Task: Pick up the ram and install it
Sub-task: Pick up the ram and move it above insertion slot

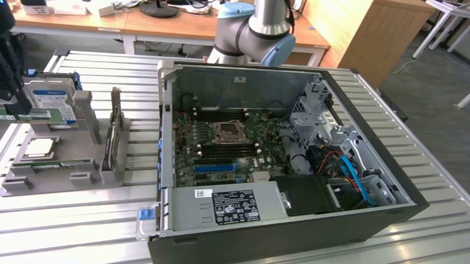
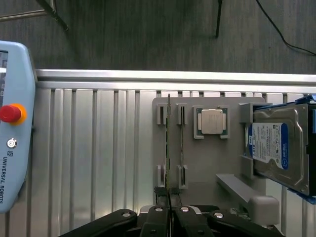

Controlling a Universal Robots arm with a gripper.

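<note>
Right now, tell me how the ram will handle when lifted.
The ram is a thin, straight board seen edge-on, so probably stiff and light. The gripper appears to pinch it near one end, so it may pivot. Being so thin, it would likely crack if levered sideways.

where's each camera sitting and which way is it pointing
Exterior view: raised off the arm, looking down into the open computer case on the slatted table, gray tray on the exterior view's left; the arm's joint shows beyond the case.
Wrist view: on the wrist, looking straight down on the gray tray; the end effector shows, shut on the ram.
Shared: the gray tray, its hard drive and CPU.
</note>
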